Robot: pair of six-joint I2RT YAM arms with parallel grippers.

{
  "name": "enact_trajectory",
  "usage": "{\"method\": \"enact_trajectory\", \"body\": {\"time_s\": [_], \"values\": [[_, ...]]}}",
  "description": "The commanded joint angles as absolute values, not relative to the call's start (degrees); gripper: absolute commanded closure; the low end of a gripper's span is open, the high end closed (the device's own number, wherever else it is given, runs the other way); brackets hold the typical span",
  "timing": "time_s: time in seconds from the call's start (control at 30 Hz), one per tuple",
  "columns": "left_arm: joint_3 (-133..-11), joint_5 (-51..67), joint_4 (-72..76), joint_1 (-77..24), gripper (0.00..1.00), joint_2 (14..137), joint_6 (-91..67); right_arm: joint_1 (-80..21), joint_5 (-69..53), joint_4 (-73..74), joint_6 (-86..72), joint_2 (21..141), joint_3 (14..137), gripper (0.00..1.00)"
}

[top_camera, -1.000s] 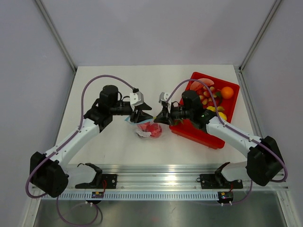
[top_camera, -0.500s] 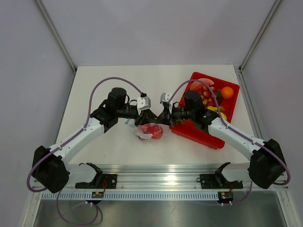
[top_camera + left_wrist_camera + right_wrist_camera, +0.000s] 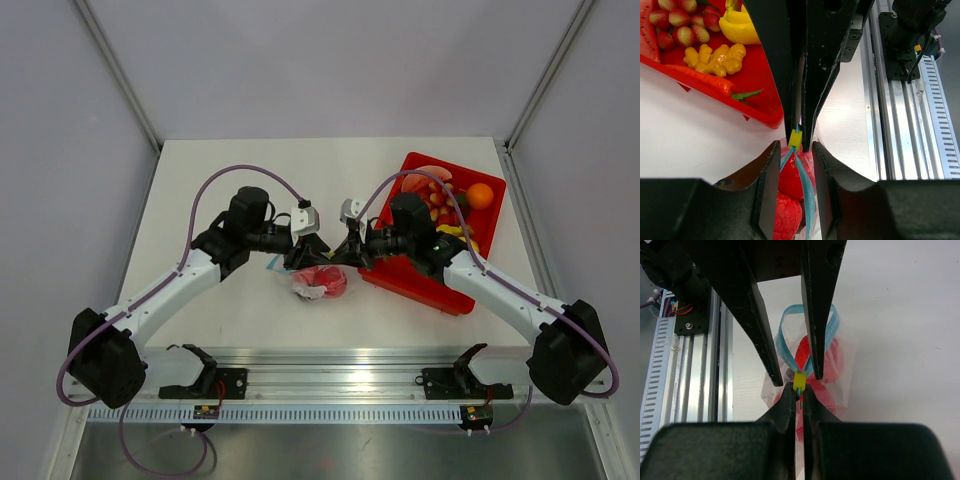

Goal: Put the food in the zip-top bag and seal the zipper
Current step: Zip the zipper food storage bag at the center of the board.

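Observation:
The zip-top bag [image 3: 305, 291] lies mid-table between both arms, with red food [image 3: 326, 280] inside. In the right wrist view the blue zipper [image 3: 785, 342] forms an open loop above a yellow slider [image 3: 800, 380], with the bag [image 3: 847, 347] and red food [image 3: 802, 347] behind. My right gripper [image 3: 798, 389] is shut on the zipper's end just below the slider. My left gripper [image 3: 795, 152] is open and straddles the zipper [image 3: 807, 195], with red food [image 3: 789, 180] showing between its jaws. The grippers' tips nearly meet at the slider [image 3: 795, 139].
A red tray [image 3: 420, 282] stands right of the bag, holding an orange [image 3: 480, 195], a banana [image 3: 740, 27], ginger [image 3: 715, 59], a carrot [image 3: 705, 80] and strawberries [image 3: 685, 35]. The aluminium rail [image 3: 330, 365] runs along the near edge.
My left gripper has moved right and down over the bag's mouth until it faces the right gripper tip to tip, its jaws narrower. The bag shifted slightly right. The right gripper stayed shut.

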State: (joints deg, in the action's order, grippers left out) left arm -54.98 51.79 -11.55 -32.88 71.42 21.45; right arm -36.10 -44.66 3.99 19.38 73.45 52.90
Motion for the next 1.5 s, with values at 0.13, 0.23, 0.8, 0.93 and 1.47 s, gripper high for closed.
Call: {"method": "enact_trajectory", "body": {"time_s": [0.13,0.23,0.8,0.93,1.47], "values": [[-57.0,55.1,-13.2,-32.9,0.92,71.0,23.0,-35.8,-45.4,3.7,20.7,71.5,54.4,1.0],[-57.1,56.9,-13.3,-32.7,1.0,70.8,22.9,-35.8,-45.0,3.8,20.8,71.5,54.3,1.0],[-54.9,55.5,-9.8,-31.6,1.0,70.4,20.4,-35.7,-40.2,8.7,24.3,66.4,50.8,0.71],[-54.8,55.5,-9.1,-31.6,1.0,70.7,19.5,-35.7,-42.7,8.1,23.3,68.7,51.9,0.67],[-54.5,54.1,-9.8,-31.6,1.0,70.9,19.7,-35.8,-46.8,-1.2,17.8,72.2,53.5,0.72]]}}
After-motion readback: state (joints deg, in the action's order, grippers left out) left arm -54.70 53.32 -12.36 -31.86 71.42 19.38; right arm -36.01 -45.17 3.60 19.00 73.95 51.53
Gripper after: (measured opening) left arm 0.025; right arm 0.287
